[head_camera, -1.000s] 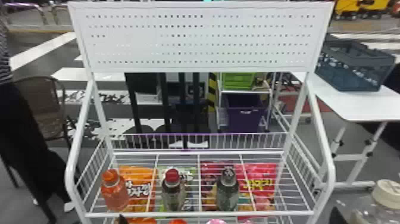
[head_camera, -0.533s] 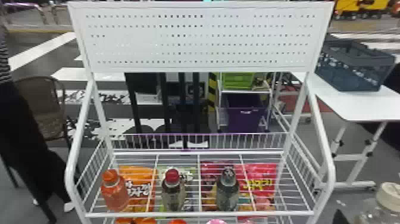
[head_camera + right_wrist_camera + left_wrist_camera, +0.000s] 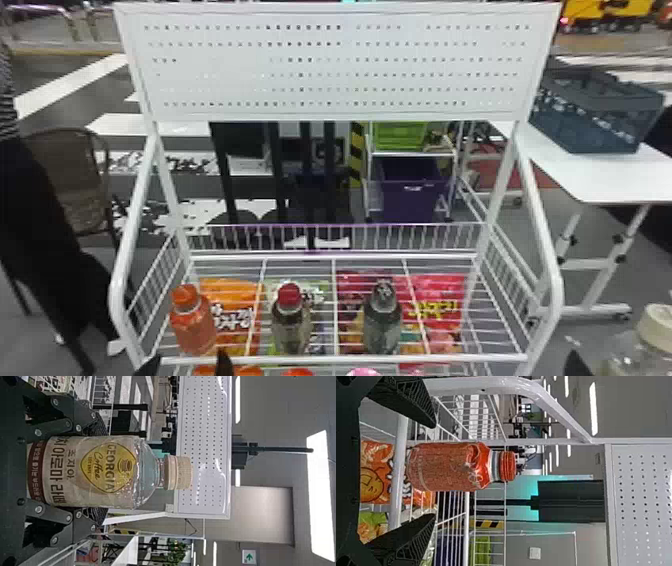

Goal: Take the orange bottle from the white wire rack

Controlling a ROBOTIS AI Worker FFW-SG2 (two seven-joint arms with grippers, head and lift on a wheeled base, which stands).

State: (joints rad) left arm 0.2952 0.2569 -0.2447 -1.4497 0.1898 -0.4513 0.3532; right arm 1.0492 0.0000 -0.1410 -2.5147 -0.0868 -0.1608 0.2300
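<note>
The orange bottle (image 3: 193, 322) stands upright at the left end of the white wire rack (image 3: 345, 359), behind its front rail. Below it, my left gripper (image 3: 187, 367) shows two dark fingertips at the bottom edge, spread apart. In the left wrist view the orange bottle (image 3: 451, 466) appears between the spread fingers of my left gripper (image 3: 435, 471), with a gap on either side. My right gripper (image 3: 576, 364) is at the lower right, outside the rack; in the right wrist view this gripper (image 3: 101, 473) is closed around a cream-capped coffee bottle (image 3: 107, 471).
A red-capped bottle (image 3: 290, 320) and a dark bottle (image 3: 382, 320) stand farther right on the rack. Snack bags (image 3: 235, 315) lie behind and below the bottles. The rack's side post (image 3: 117, 295) rises left of the orange bottle. A table (image 3: 600, 175) stands at the right.
The left gripper's two fingertips have come into the head view at the bottom edge, below the orange bottle. The bottles on the rack have not moved.
</note>
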